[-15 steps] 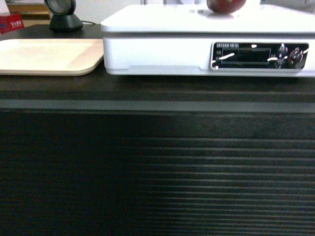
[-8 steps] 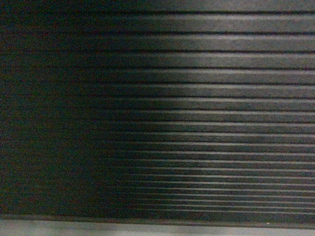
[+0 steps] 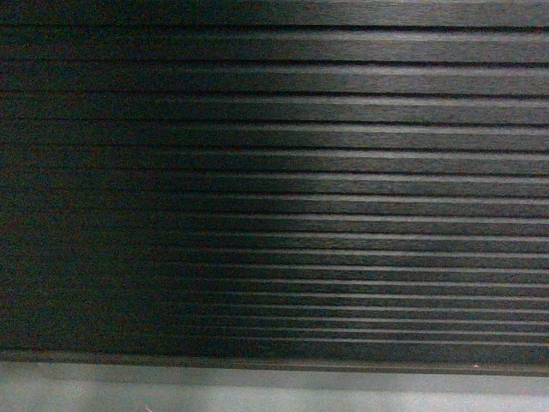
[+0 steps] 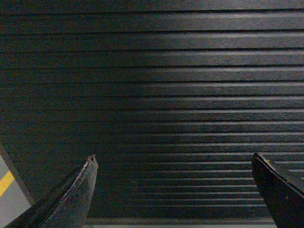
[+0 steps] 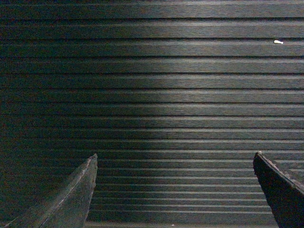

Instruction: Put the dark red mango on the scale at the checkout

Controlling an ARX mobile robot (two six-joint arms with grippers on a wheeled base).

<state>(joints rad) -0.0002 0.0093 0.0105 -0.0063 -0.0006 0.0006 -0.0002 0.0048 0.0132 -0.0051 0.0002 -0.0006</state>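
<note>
- We face the checkout (image 3: 274, 172) — its ribbed dark front fills every view, grey floor (image 3: 257, 390) below.
- Our left gripper (image 4: 173, 190) and right gripper (image 5: 175, 190) both hang spread wide, holding nothing.
- We see neither mango nor scale here.

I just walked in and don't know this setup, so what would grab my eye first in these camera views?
The ribbed dark front panel of the checkout fills all three views edge to edge, with the grey floor along the bottom of the head view. Both the left gripper and the right gripper face it with fingers spread wide and nothing between them. A yellow floor stripe peeks in at the left wrist view's lower left.
</note>
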